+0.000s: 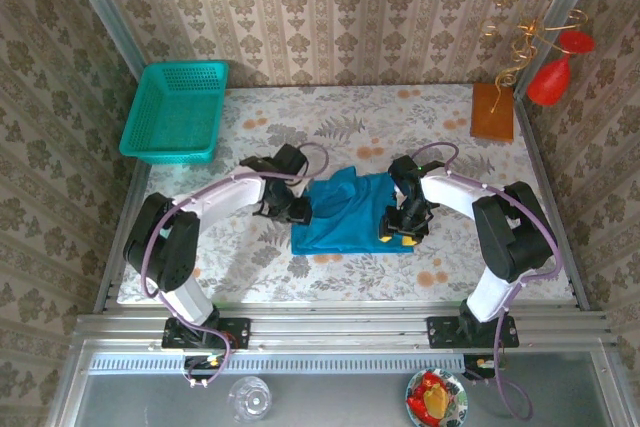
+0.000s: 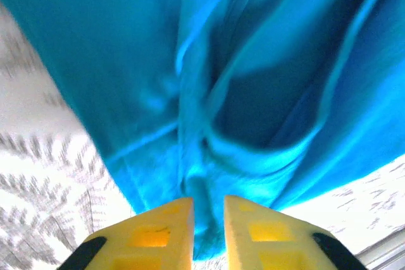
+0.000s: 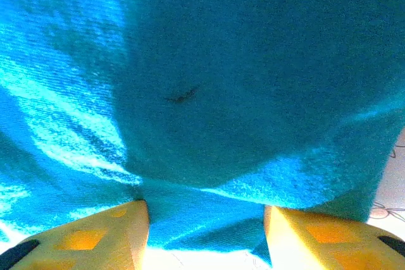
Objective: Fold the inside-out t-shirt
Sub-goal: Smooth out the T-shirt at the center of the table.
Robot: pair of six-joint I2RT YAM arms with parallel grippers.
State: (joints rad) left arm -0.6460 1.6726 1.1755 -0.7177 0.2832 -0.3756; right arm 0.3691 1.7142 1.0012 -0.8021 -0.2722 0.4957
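Note:
The inside-out t-shirt (image 1: 345,212) lies as a partly folded blue-teal bundle in the middle of the table, between both arms. My left gripper (image 1: 300,209) is at its left edge. In the left wrist view its jaws (image 2: 209,210) stand a narrow gap apart, with a ridge of the t-shirt (image 2: 253,93) running between the yellow fingers (image 2: 158,232). My right gripper (image 1: 397,232) is at the shirt's right edge. Its jaws (image 3: 205,216) are part open over the cloth (image 3: 209,93), which spans the gap between the fingers (image 3: 107,235).
A teal mesh basket (image 1: 175,112) stands at the back left corner. A brown block (image 1: 492,112) and a red ornament on a gold wire stand (image 1: 550,82) are at the back right. The flowered tablecloth (image 1: 330,272) shows in front of the shirt.

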